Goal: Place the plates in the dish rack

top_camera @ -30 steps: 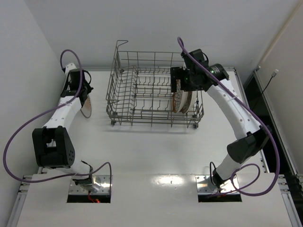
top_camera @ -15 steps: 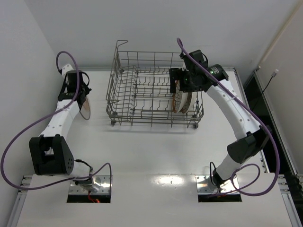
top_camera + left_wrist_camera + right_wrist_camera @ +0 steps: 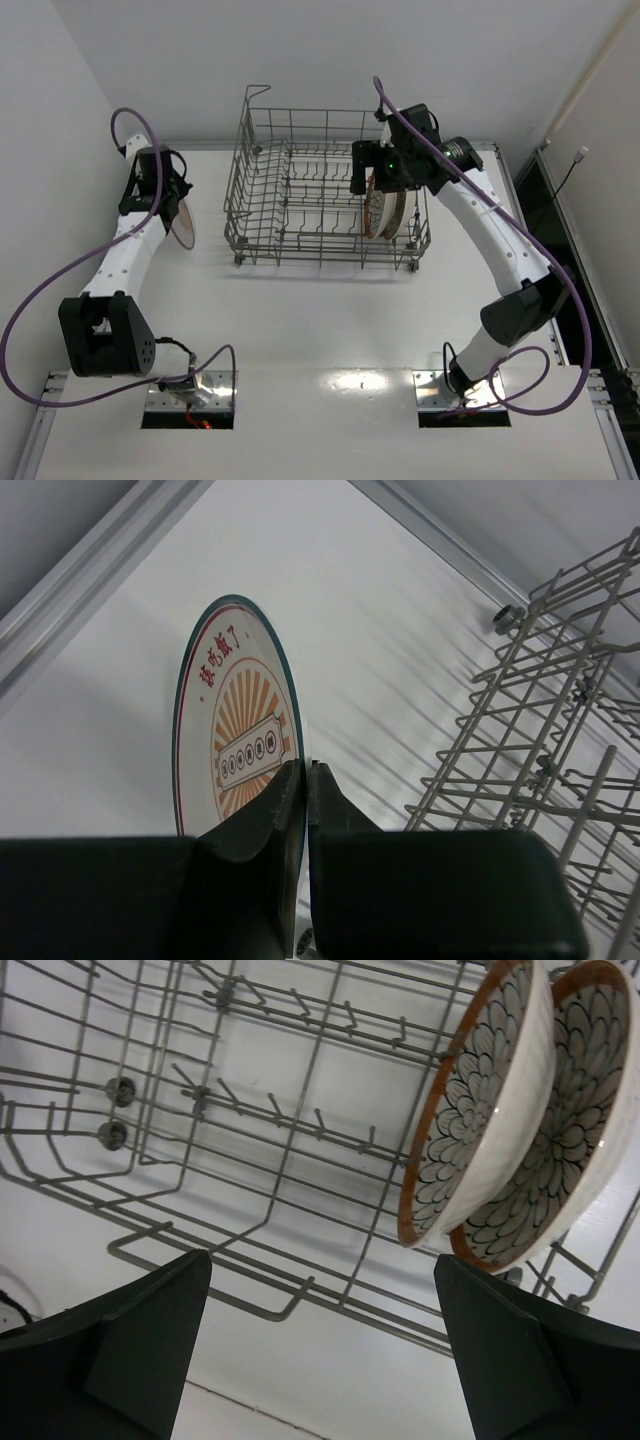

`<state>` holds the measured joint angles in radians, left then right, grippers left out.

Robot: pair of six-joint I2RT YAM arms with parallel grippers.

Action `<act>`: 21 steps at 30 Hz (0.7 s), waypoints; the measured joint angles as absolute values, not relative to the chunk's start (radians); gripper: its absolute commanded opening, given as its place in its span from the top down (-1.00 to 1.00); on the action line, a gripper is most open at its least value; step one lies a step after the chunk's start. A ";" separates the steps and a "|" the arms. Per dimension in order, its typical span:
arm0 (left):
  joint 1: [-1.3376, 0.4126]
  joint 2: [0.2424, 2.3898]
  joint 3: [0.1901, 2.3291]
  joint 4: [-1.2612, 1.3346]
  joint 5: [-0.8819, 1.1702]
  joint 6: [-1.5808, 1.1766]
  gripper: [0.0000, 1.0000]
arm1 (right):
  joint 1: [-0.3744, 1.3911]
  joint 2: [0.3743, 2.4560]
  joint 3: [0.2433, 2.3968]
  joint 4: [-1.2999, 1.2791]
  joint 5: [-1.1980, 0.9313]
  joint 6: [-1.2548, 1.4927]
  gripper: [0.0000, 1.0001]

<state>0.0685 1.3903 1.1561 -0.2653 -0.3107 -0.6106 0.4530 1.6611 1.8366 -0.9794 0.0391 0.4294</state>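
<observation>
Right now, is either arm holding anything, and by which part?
The left gripper is shut on the sunburst plate, pinching it at the rim, left of the dish rack. The right gripper is open over the rack and holds nothing.

white arms (image 3: 125, 255), black joints (image 3: 105, 335), purple cables (image 3: 589, 340)

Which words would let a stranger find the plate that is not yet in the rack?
Find the grey wire dish rack at the far middle of the table, then look left of it. There the left tool pinches a plate on edge by its rim. Unlike the two brown-rimmed petal plates inside the rack, it is white with an orange sunburst.
</observation>
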 measured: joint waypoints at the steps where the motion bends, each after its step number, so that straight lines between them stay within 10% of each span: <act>1: 0.068 1.390 1.164 -0.271 -0.309 -0.617 1.00 | 0.453 1.657 1.830 -0.962 0.024 0.429 -0.83; 21: 0.068 1.364 1.350 -0.321 -0.235 -0.648 1.00 | 0.453 1.639 1.775 -0.894 -0.084 0.426 -0.83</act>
